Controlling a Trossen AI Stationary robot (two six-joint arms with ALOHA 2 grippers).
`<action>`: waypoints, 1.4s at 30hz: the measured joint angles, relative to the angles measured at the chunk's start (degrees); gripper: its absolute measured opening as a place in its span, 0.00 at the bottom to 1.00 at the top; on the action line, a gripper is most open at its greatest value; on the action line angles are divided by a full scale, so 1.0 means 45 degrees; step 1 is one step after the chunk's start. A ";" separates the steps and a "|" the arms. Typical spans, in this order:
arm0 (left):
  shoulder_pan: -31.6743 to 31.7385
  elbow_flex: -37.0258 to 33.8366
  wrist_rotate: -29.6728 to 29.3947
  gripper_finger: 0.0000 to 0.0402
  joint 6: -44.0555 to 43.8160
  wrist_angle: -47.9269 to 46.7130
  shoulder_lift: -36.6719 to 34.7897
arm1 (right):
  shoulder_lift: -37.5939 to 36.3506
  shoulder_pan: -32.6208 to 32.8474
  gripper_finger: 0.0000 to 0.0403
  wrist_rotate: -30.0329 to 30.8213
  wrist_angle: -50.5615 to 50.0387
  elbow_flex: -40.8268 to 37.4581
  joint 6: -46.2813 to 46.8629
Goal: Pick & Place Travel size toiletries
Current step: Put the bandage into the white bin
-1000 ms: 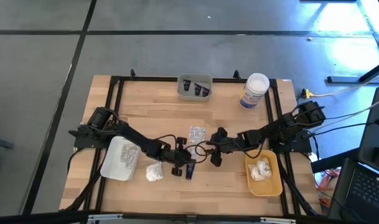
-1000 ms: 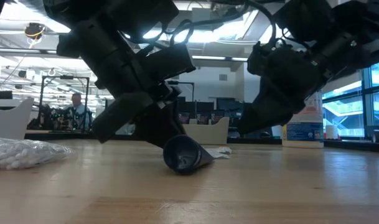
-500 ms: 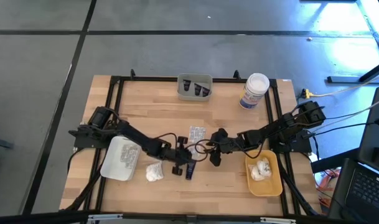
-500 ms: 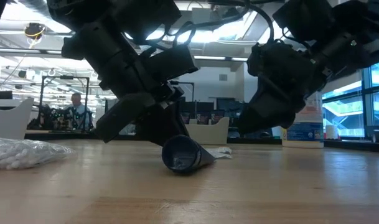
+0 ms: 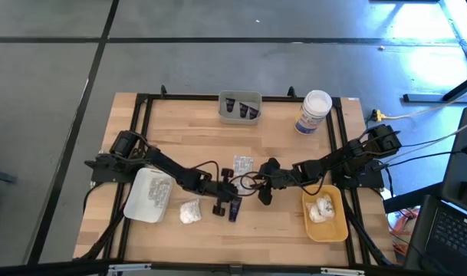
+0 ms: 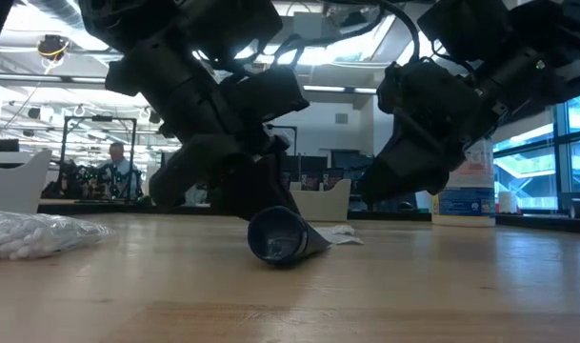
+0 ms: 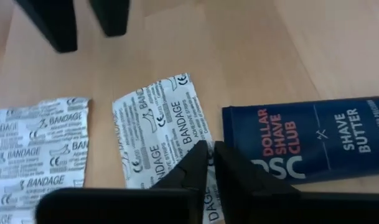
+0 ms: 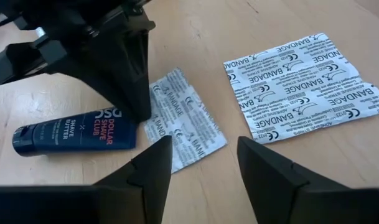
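Left gripper (image 7: 206,163) pinched on small bandage packet (image 7: 158,134); thin edge may slip (tube (image 7: 313,140) at 3 o'clock). Right gripper (image 8: 201,163) open.

The middle of the worktop (image 5: 179,138) is crowded by the shut left end effector (image 5: 221,201) and the open right end effector (image 5: 265,192), between which a dark tube (image 5: 235,208) and bandage packets (image 5: 242,163) lie, while bare wood is left behind them.

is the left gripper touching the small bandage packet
Cannot tell. In the left wrist view the shut left gripper overlaps the small bandage packet, but no view shows contact or gap plainly.
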 joint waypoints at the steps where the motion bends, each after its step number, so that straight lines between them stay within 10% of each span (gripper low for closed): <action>1: -0.0009 0.0051 0.0005 0.09 0.0127 -0.0031 0.0000 | 0.0000 0.0000 0.45 0.0000 0.0000 0.0000 0.0000; 18: -0.0465 0.1637 -0.0326 0.38 -0.0245 -0.4693 -0.0762 | -0.0005 0.0000 0.45 -0.0301 0.0000 0.0000 -0.0290; 24: -0.0578 0.1630 -0.2482 0.38 -0.0378 -0.5032 -0.0565 | -0.0010 -0.0010 0.46 -0.0297 0.0102 0.0000 -0.0384; 42: 0.0259 0.1692 -0.1002 0.31 -0.0994 -0.3995 0.0285 | -0.0010 -0.0010 0.44 -0.0347 0.0107 0.0000 -0.0379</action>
